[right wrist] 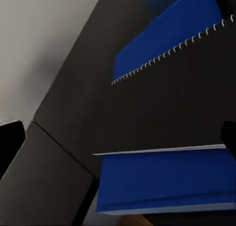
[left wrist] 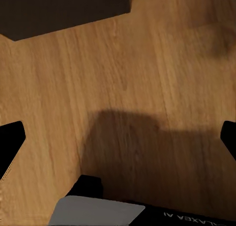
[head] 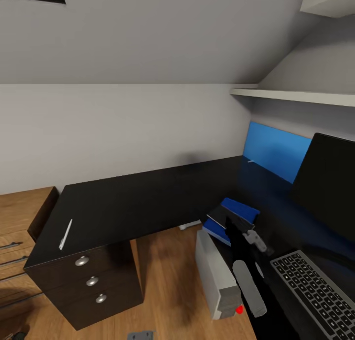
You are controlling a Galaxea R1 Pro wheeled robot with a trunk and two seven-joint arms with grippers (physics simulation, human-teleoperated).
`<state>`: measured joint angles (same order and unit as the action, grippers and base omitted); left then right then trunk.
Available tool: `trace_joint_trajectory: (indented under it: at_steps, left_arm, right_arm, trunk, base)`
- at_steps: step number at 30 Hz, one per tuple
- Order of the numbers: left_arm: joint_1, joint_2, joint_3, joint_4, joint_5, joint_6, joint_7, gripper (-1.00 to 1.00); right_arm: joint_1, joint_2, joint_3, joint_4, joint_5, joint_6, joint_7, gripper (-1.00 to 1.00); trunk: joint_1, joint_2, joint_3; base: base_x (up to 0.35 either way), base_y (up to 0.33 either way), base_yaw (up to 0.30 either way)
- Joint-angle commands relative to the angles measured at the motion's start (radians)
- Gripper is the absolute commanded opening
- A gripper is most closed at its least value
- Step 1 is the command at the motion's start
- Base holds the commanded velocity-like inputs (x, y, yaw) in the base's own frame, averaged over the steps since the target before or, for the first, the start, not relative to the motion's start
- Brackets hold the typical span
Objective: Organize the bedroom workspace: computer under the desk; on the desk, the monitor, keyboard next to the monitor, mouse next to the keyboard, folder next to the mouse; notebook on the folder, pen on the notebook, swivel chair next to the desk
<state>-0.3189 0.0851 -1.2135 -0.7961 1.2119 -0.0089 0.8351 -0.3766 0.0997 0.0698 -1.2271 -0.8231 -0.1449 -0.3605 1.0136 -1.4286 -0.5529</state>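
Observation:
The glossy black desk runs along the grey wall and turns to the right. On its right wing the blue folder lies with the black spiral-bound notebook on top; both also fill the right wrist view, notebook over folder. My right gripper hovers over them, open, holding nothing. The white pen lies near the desk's left end. The monitor and keyboard sit at the right. The computer stands on the floor below. My left gripper is open over the wood floor.
A black drawer unit with silver knobs sits under the desk's left end. A wooden cabinet stands further left. White shelves project from the wall above the monitor, and a blue panel backs the desk corner.

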Motion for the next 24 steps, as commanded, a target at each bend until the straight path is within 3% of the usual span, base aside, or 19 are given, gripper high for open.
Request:
trace_joint_trajectory:
  at_steps: [1, 3, 6, 8, 10, 13, 16, 21, 24]
  left_arm:
    - [-0.002, 0.001, -0.006, 0.004, 0.005, -0.005, 0.006, 1.00]
    - [-0.002, 0.002, -0.008, 0.034, 0.007, -0.014, 0.006, 1.00]
    - [-0.002, 0.003, -0.011, 0.071, 0.010, -0.018, 0.004, 1.00]
    - [-0.002, 0.004, -0.013, 0.115, 0.012, -0.021, -0.019, 1.00]
    - [-0.002, 0.003, -0.014, 0.181, 0.015, -0.041, -0.104, 1.00]
    - [-0.002, 0.000, -0.015, 0.241, 0.023, -0.054, -0.178, 1.00]
    - [-0.002, -0.003, -0.015, 0.283, 0.052, -0.059, -0.219, 1.00]
    - [-0.002, -0.006, -0.016, 0.301, 0.081, -0.062, -0.237, 1.00]
    - [-0.002, -0.007, -0.017, 0.304, 0.086, -0.073, -0.240, 1.00]
  right_arm:
    - [-0.001, 0.000, 0.007, -0.001, 0.003, -0.004, -0.010, 1.00]
    - [-0.001, 0.001, 0.037, -0.004, 0.048, 0.021, -0.046, 1.00]
    - [-0.001, 0.001, 0.075, -0.022, 0.073, 0.051, -0.112, 1.00]
    - [-0.001, 0.001, 0.119, -0.053, 0.085, 0.079, -0.220, 1.00]
    - [-0.001, 0.001, 0.210, -0.090, 0.091, 0.123, -0.419, 1.00]
    - [-0.001, 0.001, 0.269, -0.099, 0.095, 0.127, -0.521, 1.00]
    - [-0.001, 0.000, 0.287, -0.102, 0.095, 0.090, -0.552, 1.00]
    - [-0.001, -0.001, 0.296, -0.095, 0.096, 0.008, -0.550, 1.00]
    - [-0.001, 0.000, 0.313, -0.066, 0.116, 0.015, -0.548, 1.00]
  trunk:
    - [0.000, -0.001, -0.001]
    - [0.000, -0.001, -0.001]
    - [0.000, -0.001, -0.001]
    - [0.000, -0.001, -0.001]
    - [0.000, -0.001, -0.001]
    - [0.000, -0.001, -0.001]
    - [0.000, -0.001, -0.001]
    - [0.000, -0.001, -0.001]
    - [0.000, -0.001, -0.001]
  base:
    - [-0.019, 0.072, 0.000]
    - [-0.093, 0.158, 0.000]
    - [-0.155, 0.221, 0.000]
    - [-0.186, 0.253, 0.000]
    - [-0.199, 0.266, 0.000]
    - [-0.170, 0.218, 0.000]
    - [-0.069, 0.084, 0.000]
    - [-0.020, 0.024, 0.000]
    - [-0.005, 0.006, 0.000]
